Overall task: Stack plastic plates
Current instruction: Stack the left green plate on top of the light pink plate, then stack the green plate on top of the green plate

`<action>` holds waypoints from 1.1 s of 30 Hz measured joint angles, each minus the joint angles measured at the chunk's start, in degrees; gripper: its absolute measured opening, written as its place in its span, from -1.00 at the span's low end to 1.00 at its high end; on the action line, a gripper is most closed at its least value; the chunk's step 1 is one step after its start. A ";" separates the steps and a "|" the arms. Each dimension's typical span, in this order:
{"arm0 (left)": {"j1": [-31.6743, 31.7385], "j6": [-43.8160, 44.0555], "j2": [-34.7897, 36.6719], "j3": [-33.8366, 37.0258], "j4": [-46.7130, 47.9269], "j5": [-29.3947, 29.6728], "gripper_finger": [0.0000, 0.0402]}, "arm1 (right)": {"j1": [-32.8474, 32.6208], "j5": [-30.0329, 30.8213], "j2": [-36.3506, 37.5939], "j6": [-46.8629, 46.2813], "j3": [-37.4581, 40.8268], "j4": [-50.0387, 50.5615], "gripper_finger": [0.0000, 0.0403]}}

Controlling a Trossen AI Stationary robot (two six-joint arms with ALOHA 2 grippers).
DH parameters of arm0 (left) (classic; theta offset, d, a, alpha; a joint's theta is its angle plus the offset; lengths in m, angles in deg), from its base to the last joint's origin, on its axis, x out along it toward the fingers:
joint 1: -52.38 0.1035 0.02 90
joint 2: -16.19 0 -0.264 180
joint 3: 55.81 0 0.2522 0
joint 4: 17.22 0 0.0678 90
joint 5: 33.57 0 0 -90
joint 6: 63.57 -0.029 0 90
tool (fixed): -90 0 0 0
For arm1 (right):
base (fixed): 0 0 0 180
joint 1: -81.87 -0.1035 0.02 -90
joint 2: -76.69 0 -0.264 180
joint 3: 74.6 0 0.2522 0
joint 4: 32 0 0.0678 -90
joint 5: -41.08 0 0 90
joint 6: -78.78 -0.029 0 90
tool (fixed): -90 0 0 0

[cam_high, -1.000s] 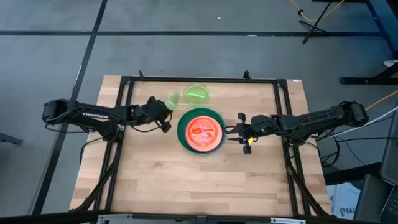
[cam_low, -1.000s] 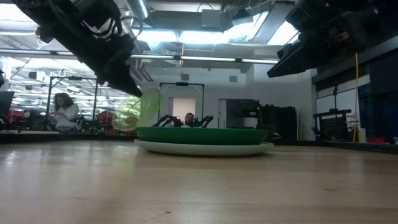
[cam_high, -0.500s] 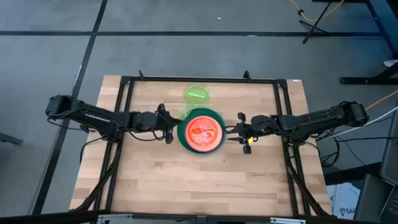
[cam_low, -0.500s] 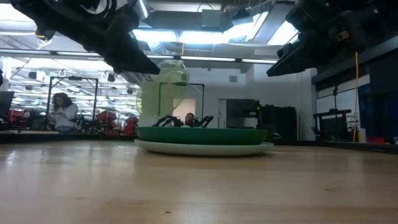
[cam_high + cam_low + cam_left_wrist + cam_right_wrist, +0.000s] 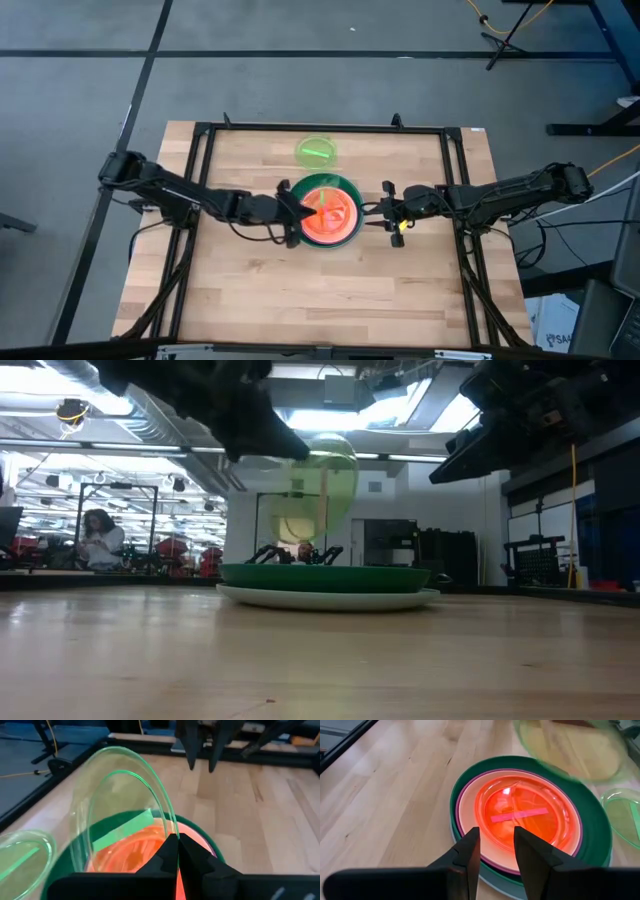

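A stack of plates (image 5: 325,212) sits at the table's middle: light blue at the bottom (image 5: 325,599), then dark green, magenta, peach and orange (image 5: 525,815). My left gripper (image 5: 297,210) is shut on a translucent lime plate (image 5: 120,805), which it carries over the stack's left part (image 5: 320,490). A second lime plate (image 5: 316,151) lies flat on the table, on the stack's far side. My right gripper (image 5: 386,212) hangs open just right of the stack, touching nothing. My left gripper (image 5: 178,839) pinches the lime plate's rim (image 5: 167,826) between its two fingers, reaching in from the table's left and slanting down. The plate stands nearly on edge, lifted clear above the stack (image 5: 140,852).
Bare wooden table lies on the near side of the stack (image 5: 320,290) and to both sides. A black frame (image 5: 320,128) runs round the table's edges. Beyond the far edge, the low view shows a person (image 5: 100,540) in the room.
My left gripper has moved toward the table's right, from beside the stack's far-left to over its left part, rising somewhat. The lime plate has travelled with it and tipped from a slant to nearly on edge. The right arm has kept still.
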 joint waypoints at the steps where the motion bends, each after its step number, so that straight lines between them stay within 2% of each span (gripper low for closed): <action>1: -0.16 0.00 -1.40 -0.77 0.02 0.02 -1.00 | 0.00 0.00 0.00 0.00 0.00 0.05 -0.45; 8: -0.46 0.06 -8.45 -3.85 1.12 -0.71 -1.00 | 0.00 0.00 0.00 -0.02 0.00 0.49 -0.45; 18: -0.44 0.19 -10.69 -3.88 1.67 -2.39 -0.99 | 0.00 0.00 0.00 -0.02 0.00 0.47 -0.45; 29: 0.50 1.88 -10.69 -3.88 4.86 -2.46 -0.59 | 0.00 0.00 0.00 -0.02 0.00 0.42 -0.45; 33: -0.03 2.04 -10.67 -3.88 5.39 -4.24 -0.51 | 0.00 0.00 0.00 -0.02 0.00 0.44 -0.45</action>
